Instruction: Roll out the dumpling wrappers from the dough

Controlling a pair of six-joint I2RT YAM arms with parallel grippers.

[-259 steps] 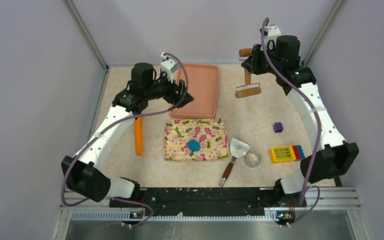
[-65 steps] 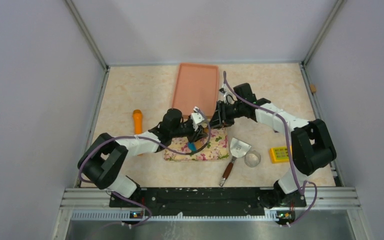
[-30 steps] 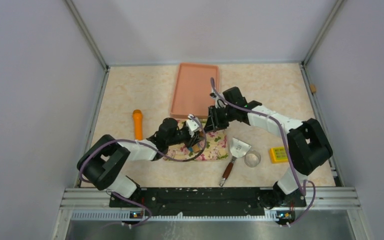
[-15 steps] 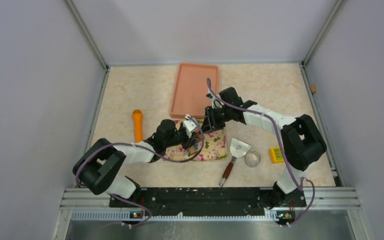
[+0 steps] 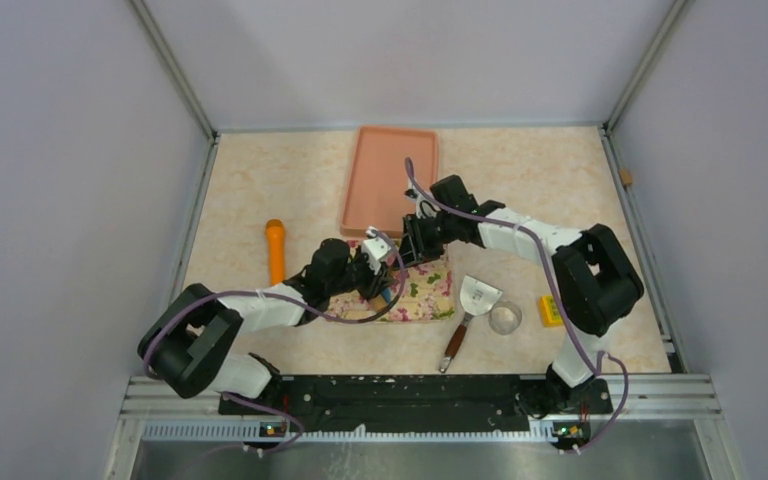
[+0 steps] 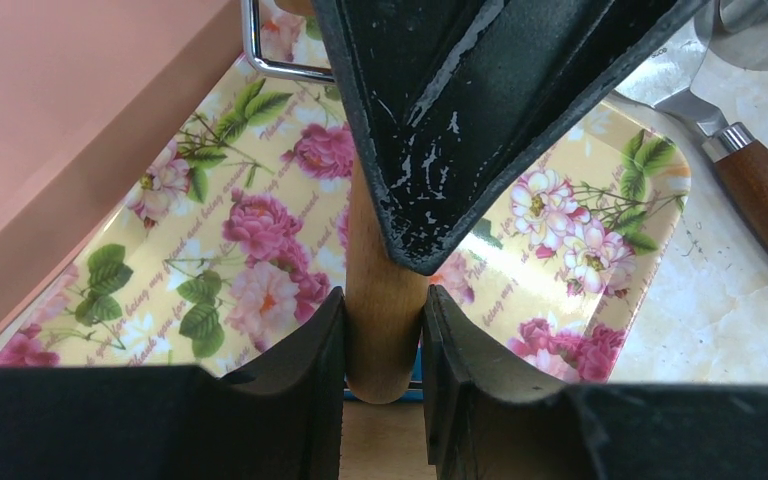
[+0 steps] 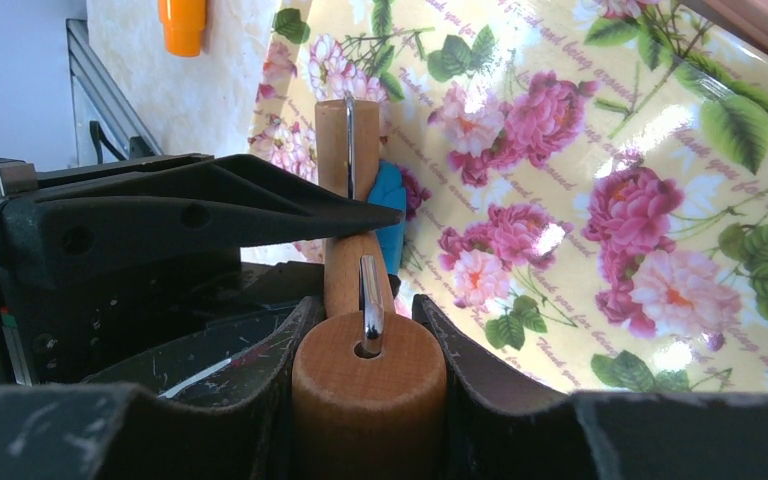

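Clamping one wooden roller (image 7: 368, 385), left gripper (image 6: 382, 300) and right gripper (image 7: 365, 305) closed on it, one dough lump (image 7: 390, 200), one floral tray (image 6: 210, 250)

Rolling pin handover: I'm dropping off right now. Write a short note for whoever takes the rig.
Left gripper: shut on the rolling pin, on its wooden handle.
Right gripper: shut on the pin's roller end, at the wire axle.
Dough: blue lump on the floral tray, partly hidden by the pin.
Ring cutter and scraper: on the table right of the floral tray.
Done: pin gripped by both arms, set at the dough.
Left: roll the dough flat, cut round wrappers; none in view yet.
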